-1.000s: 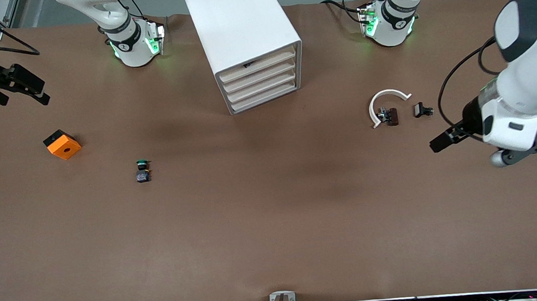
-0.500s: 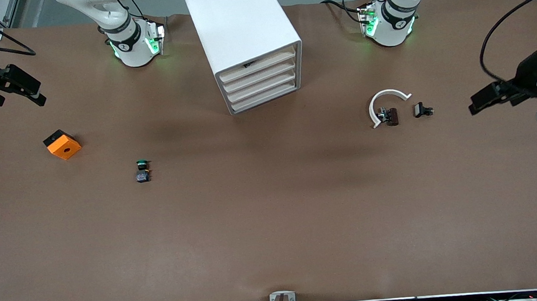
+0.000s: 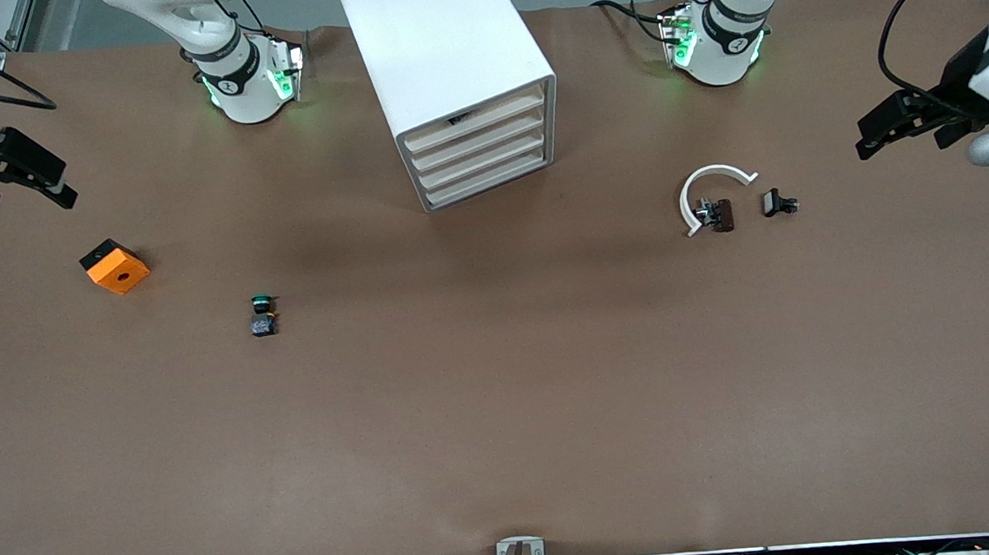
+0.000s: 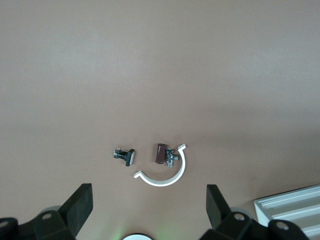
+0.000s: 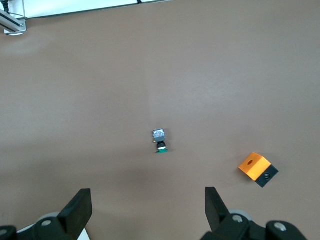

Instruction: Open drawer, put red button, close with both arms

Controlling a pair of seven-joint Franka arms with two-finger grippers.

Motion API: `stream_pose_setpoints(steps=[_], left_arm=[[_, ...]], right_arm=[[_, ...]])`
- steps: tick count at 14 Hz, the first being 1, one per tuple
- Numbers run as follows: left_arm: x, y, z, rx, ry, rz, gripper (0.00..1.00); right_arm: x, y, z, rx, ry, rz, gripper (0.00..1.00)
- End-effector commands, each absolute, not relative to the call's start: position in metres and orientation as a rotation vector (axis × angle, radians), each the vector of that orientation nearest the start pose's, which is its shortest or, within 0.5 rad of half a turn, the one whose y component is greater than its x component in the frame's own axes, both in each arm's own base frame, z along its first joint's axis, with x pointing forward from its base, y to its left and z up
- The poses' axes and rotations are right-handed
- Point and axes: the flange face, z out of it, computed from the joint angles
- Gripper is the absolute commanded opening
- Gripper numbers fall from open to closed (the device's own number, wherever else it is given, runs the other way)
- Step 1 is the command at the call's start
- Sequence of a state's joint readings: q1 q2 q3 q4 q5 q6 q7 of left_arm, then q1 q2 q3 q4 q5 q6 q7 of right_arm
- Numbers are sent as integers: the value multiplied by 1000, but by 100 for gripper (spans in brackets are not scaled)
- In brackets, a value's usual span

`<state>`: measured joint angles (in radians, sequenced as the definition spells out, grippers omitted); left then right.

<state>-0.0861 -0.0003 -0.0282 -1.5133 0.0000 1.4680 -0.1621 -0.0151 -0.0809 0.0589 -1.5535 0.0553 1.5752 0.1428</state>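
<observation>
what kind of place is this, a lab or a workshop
Most likely a robotics lab bench: two arm bases bolted along a brown-covered table, a white drawer cabinet, and small parts such as an orange block.

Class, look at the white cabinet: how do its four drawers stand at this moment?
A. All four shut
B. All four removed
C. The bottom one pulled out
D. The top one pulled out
A: the cabinet's four drawer fronts sit flush in a stack, none pulled out.

White cabinet point(image 3: 454, 71) shut; both grippers raised at table ends
</observation>
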Motion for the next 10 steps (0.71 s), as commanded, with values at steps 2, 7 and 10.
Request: stream_pose_setpoints(steps=[2, 7, 10], left_arm=[[525, -67, 642, -3105, -19, 19, 100], [511, -68, 642, -3107, -16, -12, 100], [512, -61, 644, -3111, -35, -15, 100]], right_arm=[[545, 49, 669, -3065, 98, -113, 100], [547, 53, 667, -3066, 94, -113, 100], [547, 47, 667, -3066, 110, -113, 100]])
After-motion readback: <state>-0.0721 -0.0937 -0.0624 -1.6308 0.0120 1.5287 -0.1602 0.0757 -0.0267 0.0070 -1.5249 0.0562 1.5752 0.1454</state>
